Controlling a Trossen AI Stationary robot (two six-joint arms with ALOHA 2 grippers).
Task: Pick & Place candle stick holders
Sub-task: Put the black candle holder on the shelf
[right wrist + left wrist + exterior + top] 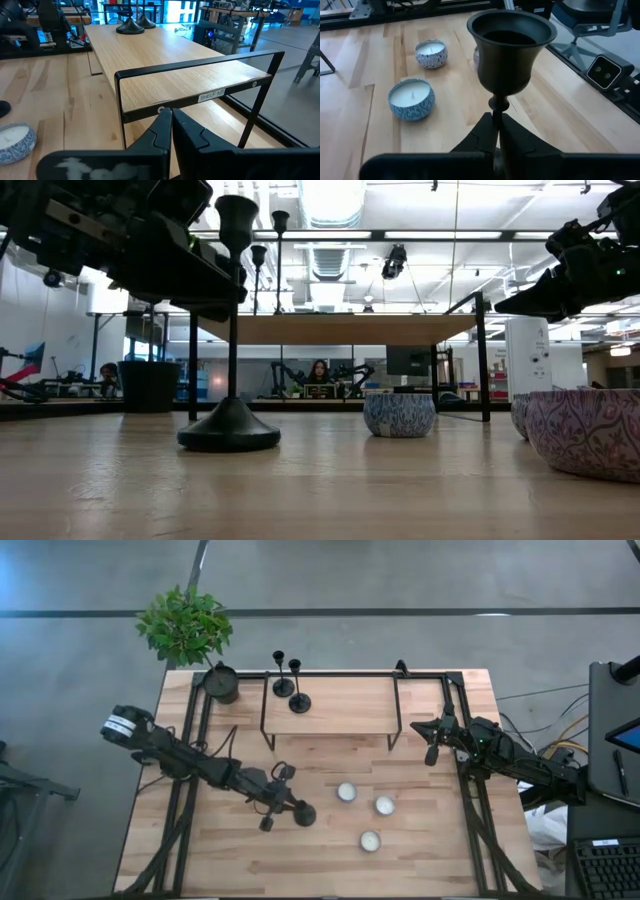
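L end effector (272, 802) grasping candlestick (303, 813) stem; R end effector (432, 747) clenched; 3 tealight cups (347, 792) w/ wax

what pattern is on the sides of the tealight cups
A swirly print, pinkish on one cup and blue-and-white on the others, clearest in the left wrist view.

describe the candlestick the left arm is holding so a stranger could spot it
Start at the raised wooden shelf. In front of it, on the bare tabletop left of three tealights, stands a black candlestick. Unlike the two on the shelf, the left gripper is shut on its stem.
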